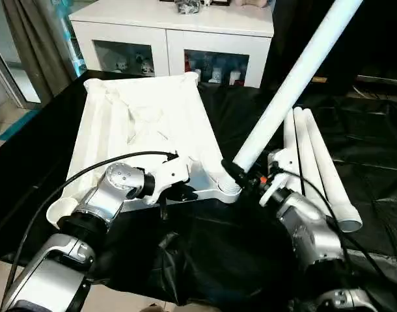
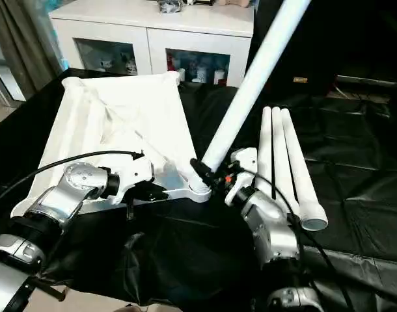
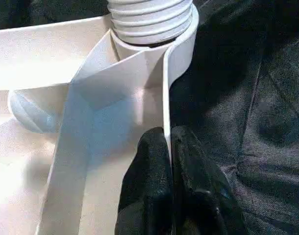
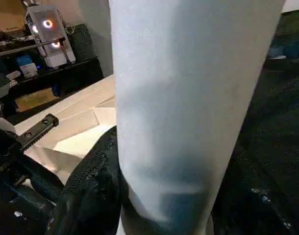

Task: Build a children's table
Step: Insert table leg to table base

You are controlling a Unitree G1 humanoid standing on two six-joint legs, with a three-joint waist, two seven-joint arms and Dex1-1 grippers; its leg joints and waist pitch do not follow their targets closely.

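Note:
The white table top (image 1: 143, 120) lies upside down on the black sheet, ribs facing up. My left gripper (image 3: 168, 147) is shut on its near rim, one black finger on each side of the thin wall, close to the near right corner socket (image 1: 230, 190). A long white leg (image 1: 296, 81) stands tilted in that socket, its threaded end (image 3: 149, 17) seated in the ring. My right gripper (image 1: 241, 174) is shut on the leg just above the socket, with black fingers (image 4: 90, 181) wrapped around the tube. Three more legs (image 1: 315, 166) lie side by side to the right.
A white cabinet (image 1: 176, 36) with glass-fronted shelves stands behind the table top. The black sheet (image 1: 205, 253) covers the work surface and bunches in folds near me. A grey curtain (image 1: 29, 45) hangs at the far left.

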